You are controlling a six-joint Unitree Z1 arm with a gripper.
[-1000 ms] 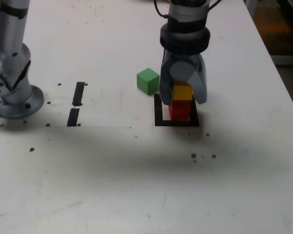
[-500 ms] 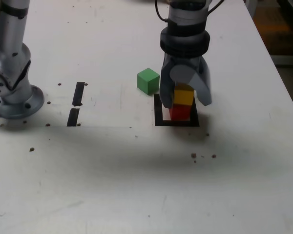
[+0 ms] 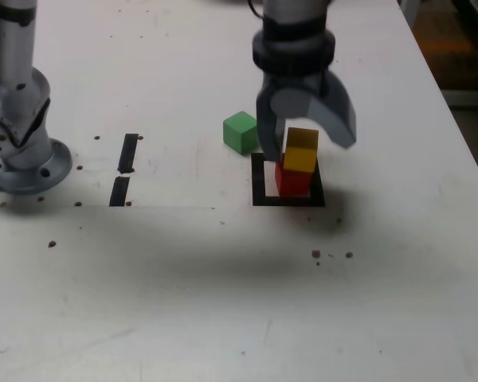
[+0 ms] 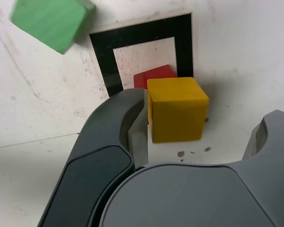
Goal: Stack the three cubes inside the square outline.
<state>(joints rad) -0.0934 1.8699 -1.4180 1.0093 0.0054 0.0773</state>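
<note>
Pale and scuffed, the counter [image 3: 183,270] fills most of my exterior view, with something dark and brownish beyond its edge at two o'clock. On it, the red cube [image 3: 293,181] sits within the square outline [image 3: 259,181], toward the three o'clock side. The yellow cube [image 3: 301,150] rests on top of the red one, turned a little out of line with it. Just outside the frame, at about half past ten, I have the green cube [image 3: 240,133] on the bare surface. My hand [image 3: 314,150] reaches in from twelve o'clock, spread wide around the yellow cube and gripping nothing; whether one finger brushes that block, I can't tell. Farther out, toward nine o'clock, lie two black tape strips [image 3: 128,153], and past them stands a silver jointed base [image 3: 24,143].
</note>
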